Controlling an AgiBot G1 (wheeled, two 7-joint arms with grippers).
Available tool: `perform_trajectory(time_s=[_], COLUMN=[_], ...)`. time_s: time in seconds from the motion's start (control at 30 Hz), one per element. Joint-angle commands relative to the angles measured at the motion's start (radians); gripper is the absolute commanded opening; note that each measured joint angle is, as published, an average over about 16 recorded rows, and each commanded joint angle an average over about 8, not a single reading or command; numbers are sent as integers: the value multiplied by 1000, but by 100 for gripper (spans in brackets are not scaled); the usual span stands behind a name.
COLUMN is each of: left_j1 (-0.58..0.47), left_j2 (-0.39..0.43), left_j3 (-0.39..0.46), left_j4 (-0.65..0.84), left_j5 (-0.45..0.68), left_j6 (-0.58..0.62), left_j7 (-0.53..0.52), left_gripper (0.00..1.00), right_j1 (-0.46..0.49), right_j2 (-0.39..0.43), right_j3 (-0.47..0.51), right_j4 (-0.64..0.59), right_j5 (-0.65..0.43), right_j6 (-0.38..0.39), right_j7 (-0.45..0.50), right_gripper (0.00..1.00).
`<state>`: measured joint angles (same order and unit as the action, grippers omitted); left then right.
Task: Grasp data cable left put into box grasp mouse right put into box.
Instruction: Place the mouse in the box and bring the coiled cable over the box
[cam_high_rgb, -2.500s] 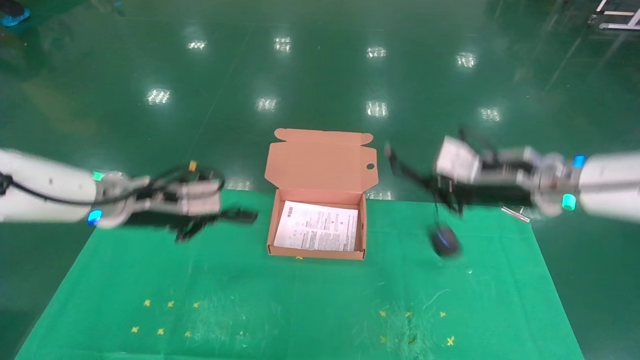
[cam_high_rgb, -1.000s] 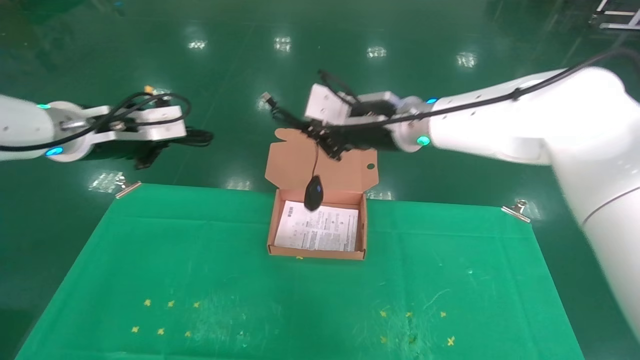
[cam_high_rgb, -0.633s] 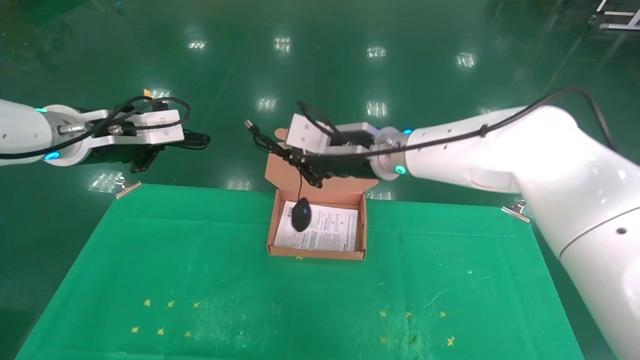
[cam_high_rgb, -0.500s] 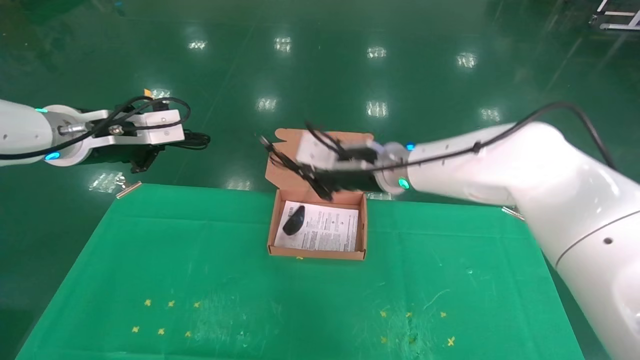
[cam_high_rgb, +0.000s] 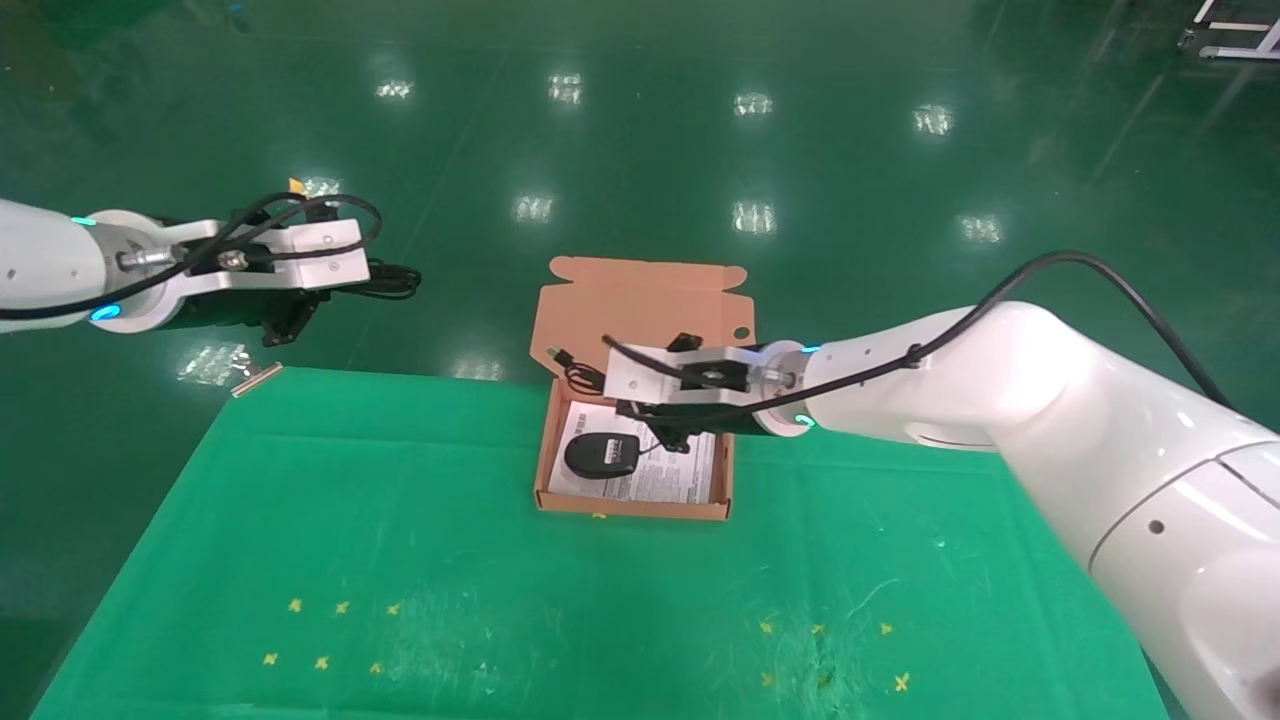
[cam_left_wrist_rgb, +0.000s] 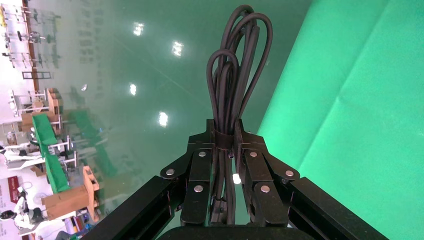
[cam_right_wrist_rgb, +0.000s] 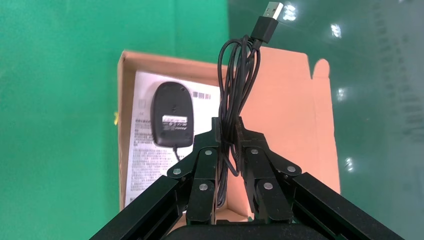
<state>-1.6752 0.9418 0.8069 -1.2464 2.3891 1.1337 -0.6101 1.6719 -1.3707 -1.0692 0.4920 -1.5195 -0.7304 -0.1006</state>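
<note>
The box stands open at the back middle of the green cloth, lid flap up, with a white leaflet inside. The mouse lies upside down on the leaflet, pale label up; it also shows in the right wrist view. My right gripper hovers low over the box, shut on the mouse's bundled cord. The cord's USB plug sticks out past the fingertips. My left gripper is raised beyond the table's back left edge, shut on the data cable.
The green cloth covers the table and carries small yellow crosses near the front. A metal clip holds the back left corner. Beyond the table is shiny green floor. The box lid stands behind the right gripper.
My right gripper has come across over the box with the cord. The hanging mouse has swung down and now lies flipped on the leaflet. The left arm has moved up and away to the left.
</note>
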Motion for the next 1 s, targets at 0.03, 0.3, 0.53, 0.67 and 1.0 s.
perform_trajectory(time_s=[0.03, 0.3, 0.53, 0.67, 1.0], left_j1=[0, 2, 21, 39, 97], left_j2=[0, 2, 36, 73, 193], left_j3=[0, 0, 6, 16, 29], left_j4=[0, -1, 24, 59, 170], left_j5=[0, -1, -13, -29, -162], left_j6=[0, -1, -33, -69, -201], left_j7=[0, 0, 10, 35, 175], left_gripper=[0, 0, 0, 0, 0], right_j1=[-1, -7, -5, 10, 46], right_j2=[-1, 19, 36, 62, 221], right_j3=[-31, -56, -75, -71, -38], right_j4=[9, 38, 65, 82, 197], right_j5=[8, 15, 9, 14, 32], right_j6=[11, 16, 29, 33, 35], right_j7=[-12, -16, 30, 68, 143], right_gripper=[67, 100, 100, 100, 100])
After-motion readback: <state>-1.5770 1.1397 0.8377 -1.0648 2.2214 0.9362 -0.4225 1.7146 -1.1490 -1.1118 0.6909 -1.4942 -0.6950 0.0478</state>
